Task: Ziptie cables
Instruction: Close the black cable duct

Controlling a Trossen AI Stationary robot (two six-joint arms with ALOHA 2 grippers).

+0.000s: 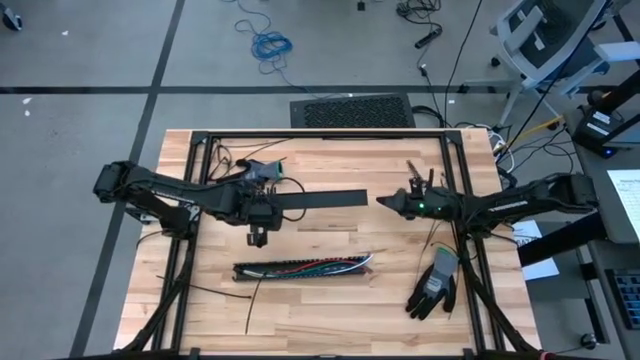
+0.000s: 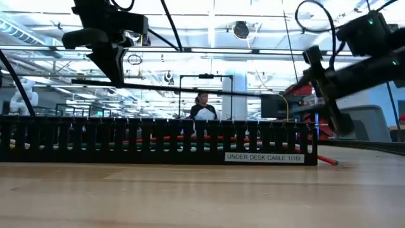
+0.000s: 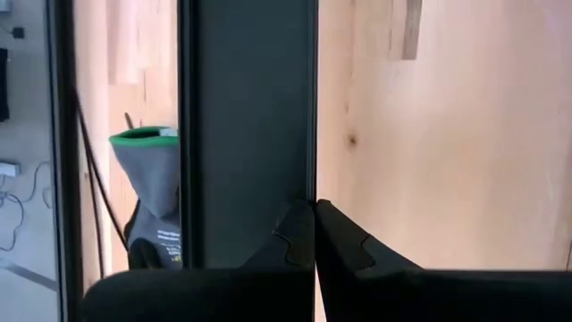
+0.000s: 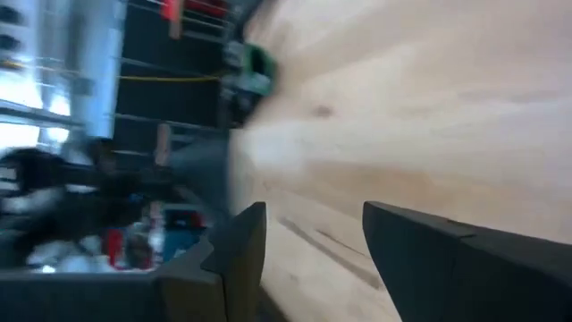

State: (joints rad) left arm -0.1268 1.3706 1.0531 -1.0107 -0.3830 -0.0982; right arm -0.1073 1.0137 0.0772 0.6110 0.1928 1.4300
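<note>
Holding a long flat black strip [image 1: 322, 199] pinched in my left hand [image 1: 258, 237], I hover it above the middle of the desk [image 1: 330, 310]. The cables [image 1: 330, 265] lie near me in a slotted black tray [image 1: 300, 270], well apart from both hands, and I see no tie around them, so I judge the bundling is all left to do. My right hand [image 1: 384, 201], fingers parted and empty, points at the strip's right end. A grey glove [image 1: 436, 285] lies at the near right. The tray's label [image 2: 264, 157] reads "UNDER DESK CABLE 1(16)".

Left fingers [image 3: 313, 234] pinched; right [image 4: 308, 246] (seemingly) parted.
</note>
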